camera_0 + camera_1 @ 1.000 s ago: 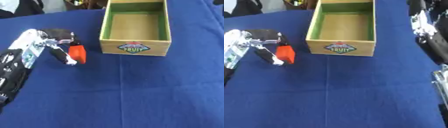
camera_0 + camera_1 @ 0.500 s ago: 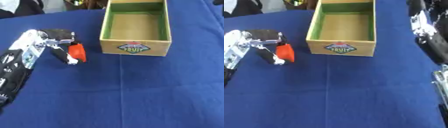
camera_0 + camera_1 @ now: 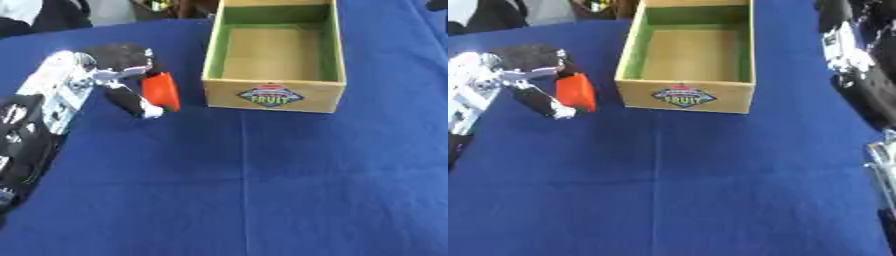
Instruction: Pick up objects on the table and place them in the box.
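My left hand (image 3: 118, 75) comes in from the left and its fingers and thumb curl round an orange object (image 3: 162, 91), held just above the blue cloth. The object hangs a short way left of the wooden box (image 3: 273, 96), whose green-lined inside is empty and whose front bears a "FRUIT" label. My right arm (image 3: 859, 60) shows along the right edge of the right eye view; its hand is partly in the picture.
A blue cloth (image 3: 262, 185) covers the whole table. A silver-and-black part (image 3: 884, 165) of the robot shows at the lower right edge. People stand beyond the far left edge.
My left hand has carried the orange object slightly right, toward the box. The box has not moved.
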You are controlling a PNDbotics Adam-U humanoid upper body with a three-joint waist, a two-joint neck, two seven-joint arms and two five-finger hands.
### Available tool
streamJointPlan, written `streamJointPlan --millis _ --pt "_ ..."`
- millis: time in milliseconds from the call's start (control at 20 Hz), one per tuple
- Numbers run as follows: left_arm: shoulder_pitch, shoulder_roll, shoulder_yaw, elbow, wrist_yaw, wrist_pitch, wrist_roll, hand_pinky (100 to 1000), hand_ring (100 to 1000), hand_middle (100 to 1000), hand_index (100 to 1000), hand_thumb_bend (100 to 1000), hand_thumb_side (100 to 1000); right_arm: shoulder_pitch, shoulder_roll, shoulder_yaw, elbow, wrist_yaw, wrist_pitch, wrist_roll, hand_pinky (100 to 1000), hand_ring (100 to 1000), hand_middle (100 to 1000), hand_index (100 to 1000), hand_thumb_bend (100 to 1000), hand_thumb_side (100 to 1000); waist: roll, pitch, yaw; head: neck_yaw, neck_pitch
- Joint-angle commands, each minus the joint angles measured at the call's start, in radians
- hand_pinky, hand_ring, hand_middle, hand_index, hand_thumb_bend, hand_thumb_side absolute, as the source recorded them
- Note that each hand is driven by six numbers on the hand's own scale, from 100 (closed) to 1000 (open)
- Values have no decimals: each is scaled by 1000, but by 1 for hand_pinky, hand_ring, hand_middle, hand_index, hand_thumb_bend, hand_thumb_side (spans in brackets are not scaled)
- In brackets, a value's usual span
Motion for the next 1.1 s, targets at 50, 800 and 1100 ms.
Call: streamJointPlan --millis 50,800,1100 --pt "-20 47 55 -83 1 35 23 370 435 332 542 100 681 -7 -12 -3 -20 -9 -2 -4 933 869 613 797 165 635 -6 -26 3 0 -15" --pt "-128 -4 142 -188 45 185 147 311 401 289 485 100 641 -33 -2 6 -20 -17 -8 4 934 870 611 797 152 630 14 -4 -37 53 -63" --pt "-197 -56 129 -135 21 200 238 301 388 276 467 100 632 -70 25 23 -20 -30 -19 14 932 868 613 797 119 615 30 3 -87 115 -74"
